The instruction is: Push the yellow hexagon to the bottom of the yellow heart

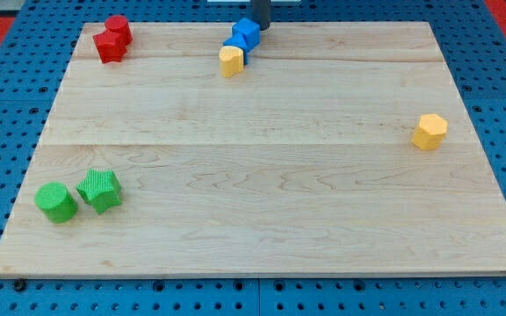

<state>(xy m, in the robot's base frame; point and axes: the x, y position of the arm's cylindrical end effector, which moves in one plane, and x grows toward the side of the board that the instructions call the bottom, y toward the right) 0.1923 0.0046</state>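
Camera view shows my tip [261, 27], no claw, at twelve o'clock; you should sweep the yellow hexagon [430, 132] from three o'clock beneath the yellow heart [230, 61].

Lab bench, blue pegboard [7, 105], wooden board [262, 175]

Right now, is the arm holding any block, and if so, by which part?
Nothing is held: the arm ends in a plain rod. My tip sits at the view's top, just above the blue blocks, seemingly touching them.
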